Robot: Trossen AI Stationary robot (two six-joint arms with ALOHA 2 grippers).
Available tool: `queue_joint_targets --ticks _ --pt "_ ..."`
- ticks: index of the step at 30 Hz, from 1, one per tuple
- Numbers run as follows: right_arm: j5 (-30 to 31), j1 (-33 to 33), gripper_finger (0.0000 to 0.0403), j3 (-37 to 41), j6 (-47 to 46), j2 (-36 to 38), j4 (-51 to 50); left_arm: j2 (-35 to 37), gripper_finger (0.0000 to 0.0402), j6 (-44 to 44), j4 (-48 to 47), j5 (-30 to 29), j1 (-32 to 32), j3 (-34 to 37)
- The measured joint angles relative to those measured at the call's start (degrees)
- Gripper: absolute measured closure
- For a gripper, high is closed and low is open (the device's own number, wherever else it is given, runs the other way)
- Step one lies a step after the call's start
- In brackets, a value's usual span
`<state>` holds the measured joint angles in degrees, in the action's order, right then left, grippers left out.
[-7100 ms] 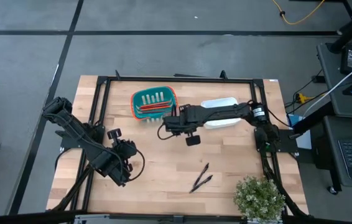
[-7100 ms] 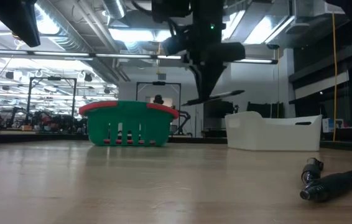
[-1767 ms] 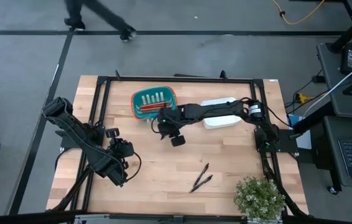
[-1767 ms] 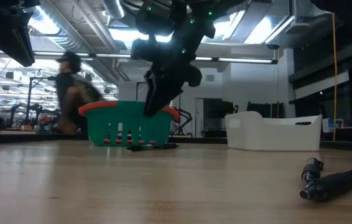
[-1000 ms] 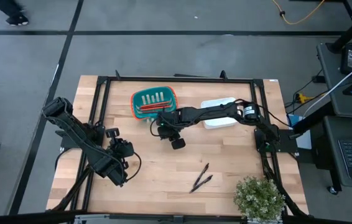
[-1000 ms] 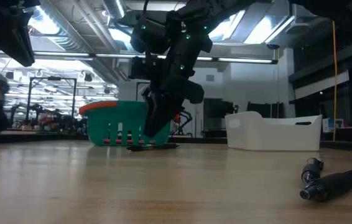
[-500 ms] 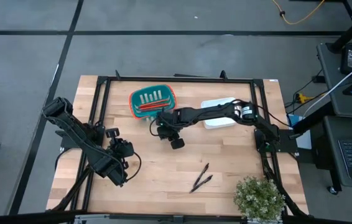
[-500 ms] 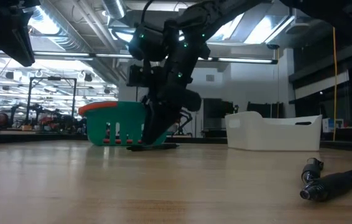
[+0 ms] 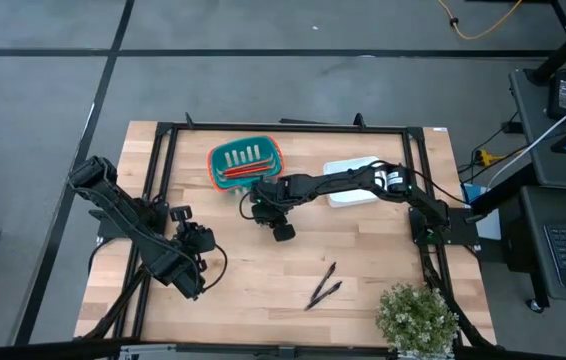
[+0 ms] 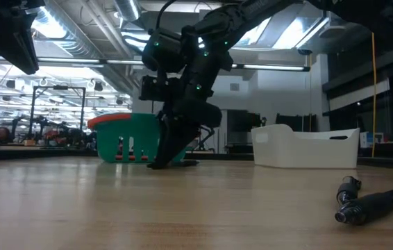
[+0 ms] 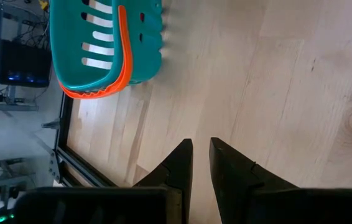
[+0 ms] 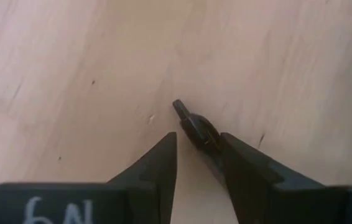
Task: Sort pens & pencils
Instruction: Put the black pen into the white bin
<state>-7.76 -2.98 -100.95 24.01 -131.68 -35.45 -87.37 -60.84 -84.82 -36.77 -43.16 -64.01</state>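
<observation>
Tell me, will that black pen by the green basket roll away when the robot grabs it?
It might. The black pen looks slim and round, lying flat on the smooth wooden table, so a nudge could roll it. It looks stiff and probably light. The right gripper has its jaws either side of it, which should help trap it.

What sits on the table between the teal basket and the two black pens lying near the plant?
In the high view, the right gripper is down on the wood just below the teal basket; from there to the pens the table is bare.
</observation>
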Motion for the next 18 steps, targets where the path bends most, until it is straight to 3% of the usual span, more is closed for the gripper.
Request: queue_joint_targets --ticks 11,18 --pt "-0.3 0.2 0.0353 0.0 -1.3 0.1 -0.7 0.0 0.0352 -0.1 0.1 0.0 0.0 0.0" --pt "-4.1 0.2 0.0361 0.0 -2.9 0.1 -1.0 0.0 0.0352 -0.3 0.2 0.0 0.0 0.0"
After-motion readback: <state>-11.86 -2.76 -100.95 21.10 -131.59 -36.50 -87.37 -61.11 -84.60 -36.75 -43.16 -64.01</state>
